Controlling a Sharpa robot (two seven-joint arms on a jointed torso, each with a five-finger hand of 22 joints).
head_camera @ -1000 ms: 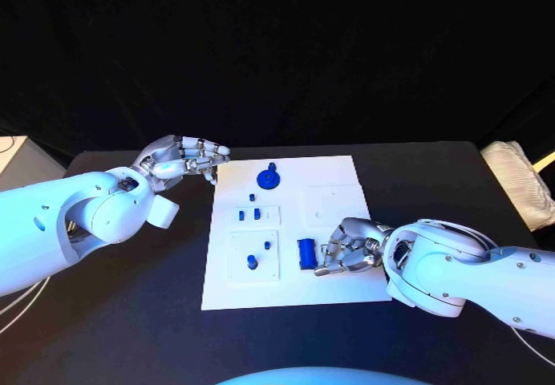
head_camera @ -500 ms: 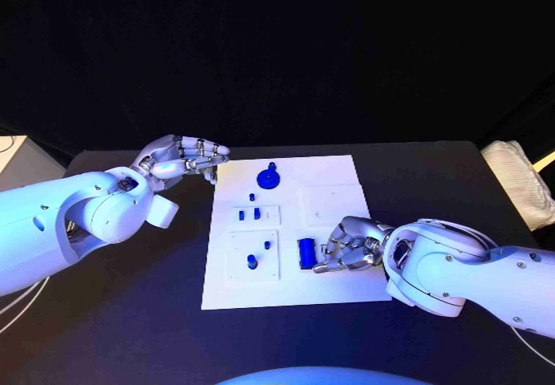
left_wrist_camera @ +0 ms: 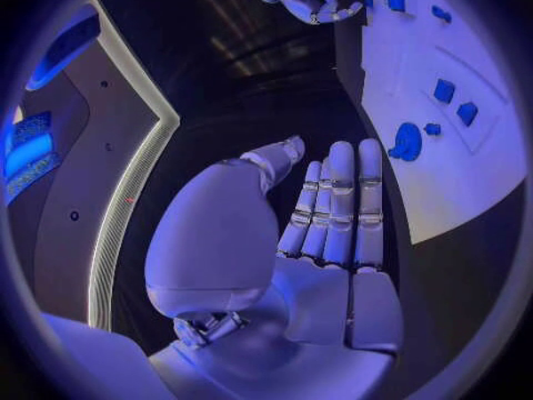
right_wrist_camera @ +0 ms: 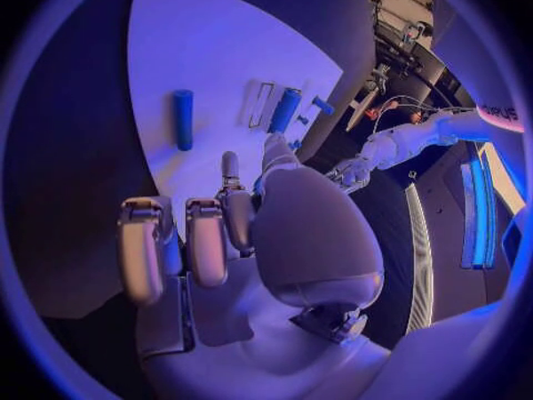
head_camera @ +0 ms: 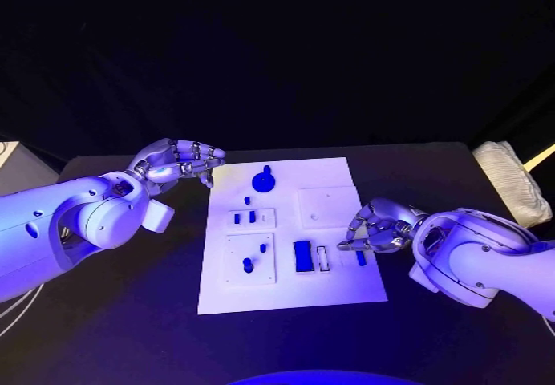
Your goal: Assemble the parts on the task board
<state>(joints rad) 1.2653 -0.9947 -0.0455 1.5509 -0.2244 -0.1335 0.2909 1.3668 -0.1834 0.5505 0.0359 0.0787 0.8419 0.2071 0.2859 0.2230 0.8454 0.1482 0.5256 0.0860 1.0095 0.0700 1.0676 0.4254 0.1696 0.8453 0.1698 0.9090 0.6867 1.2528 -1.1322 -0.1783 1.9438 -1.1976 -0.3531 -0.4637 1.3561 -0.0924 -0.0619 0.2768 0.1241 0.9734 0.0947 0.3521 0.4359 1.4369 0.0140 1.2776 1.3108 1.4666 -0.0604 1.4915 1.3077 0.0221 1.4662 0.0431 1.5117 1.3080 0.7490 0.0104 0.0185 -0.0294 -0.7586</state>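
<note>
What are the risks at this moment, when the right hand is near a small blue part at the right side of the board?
1. The right hand seems to pinch a small blue part at its fingertips only; it may slip and fall onto the task board.
2. The hand is close to the blue block and the narrow slot beside it, so a low move could knock the block.
3. The left hand hovers by the board's far left corner, near the round blue part.

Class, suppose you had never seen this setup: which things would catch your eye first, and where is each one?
The white task board glows in the middle of the black table, dotted with small blue parts, the largest a round blue part near its far edge. The right hand hovers over the board's right side with a small blue piece lying beneath it. The left hand hangs by the board's far left corner.
</note>
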